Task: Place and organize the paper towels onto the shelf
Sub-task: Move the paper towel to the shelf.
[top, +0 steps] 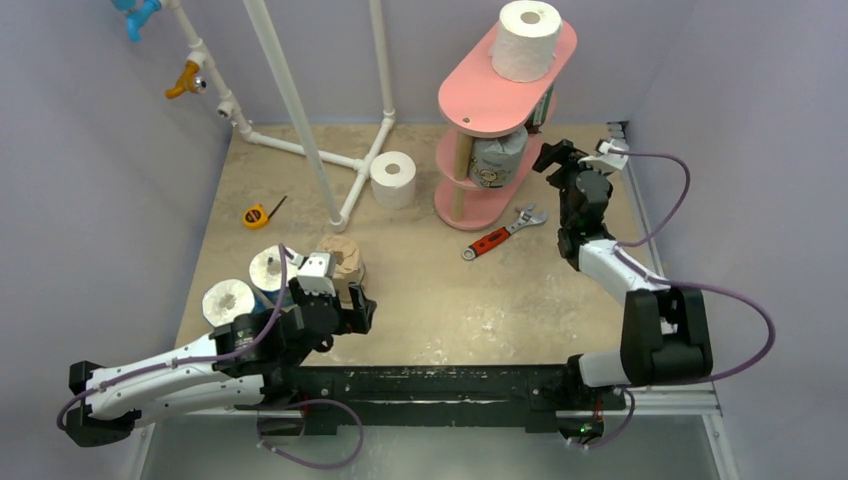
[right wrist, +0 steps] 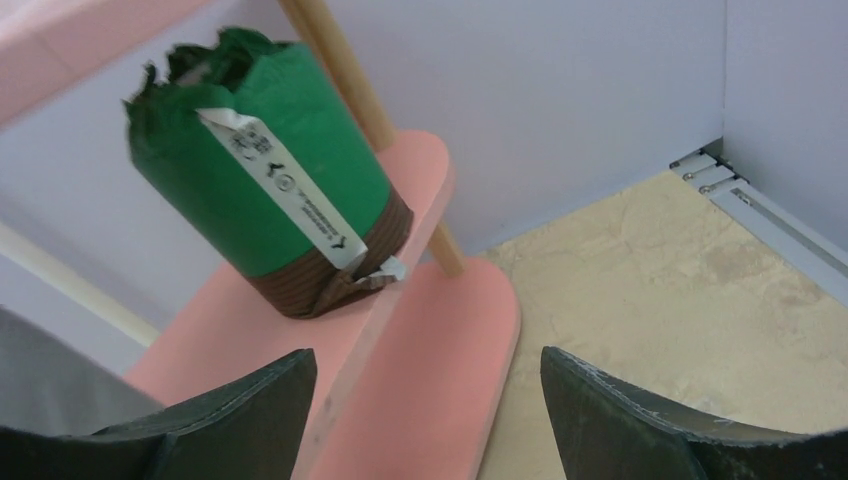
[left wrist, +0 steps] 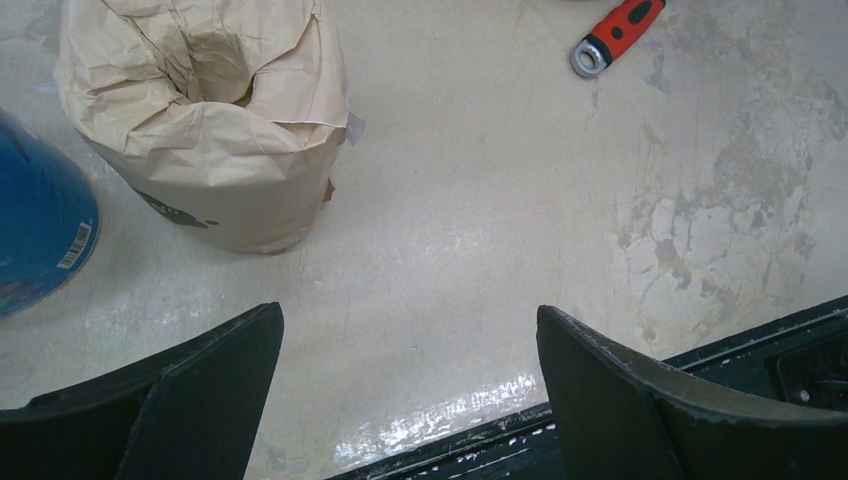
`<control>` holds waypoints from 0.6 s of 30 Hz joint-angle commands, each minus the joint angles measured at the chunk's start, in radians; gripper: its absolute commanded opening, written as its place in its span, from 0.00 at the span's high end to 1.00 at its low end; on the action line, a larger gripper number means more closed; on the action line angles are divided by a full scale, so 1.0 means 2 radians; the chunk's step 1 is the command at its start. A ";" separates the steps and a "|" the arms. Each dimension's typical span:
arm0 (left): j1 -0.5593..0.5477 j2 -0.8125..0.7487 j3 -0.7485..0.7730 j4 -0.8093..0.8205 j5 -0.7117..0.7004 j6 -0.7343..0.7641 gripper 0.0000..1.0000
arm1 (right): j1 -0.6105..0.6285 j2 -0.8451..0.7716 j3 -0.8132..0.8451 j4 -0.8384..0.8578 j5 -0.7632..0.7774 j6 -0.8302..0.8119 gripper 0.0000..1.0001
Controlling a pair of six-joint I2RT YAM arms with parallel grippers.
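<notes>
Overhead, I saw a beige worktop walled in pale lilac. At far left, a white roll stood on end, with a blue-wrapped roll just beside it and a tan roll next along. The left gripper sat low, just in front of the tan roll. Through its wrist camera the jaws were spread wide with only bare worktop between them. The crumpled tan roll was up to their left and a sliver of the blue-wrapped roll showed at the frame's edge.

Further back lay a small yellow tape measure, near the foot of a white pipe frame. A second white roll stood against that frame's base.

Right of it rose the pink shelf. It carried a large white roll on the top board and a grey roll on the middle board. A green-wrapped roll stood behind the grey one on the same board, mostly hidden from above. A red-handled wrench lay on the worktop just in front of the shelf.

At right, the right gripper was held near the shelf's right end. Its jaws were parted and held nothing, with the green-wrapped roll upright just ahead of them, apart from both fingers.
</notes>
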 commanded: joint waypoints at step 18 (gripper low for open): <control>0.000 0.044 0.043 0.016 -0.040 0.035 0.02 | -0.067 0.132 0.097 0.141 -0.208 0.029 0.19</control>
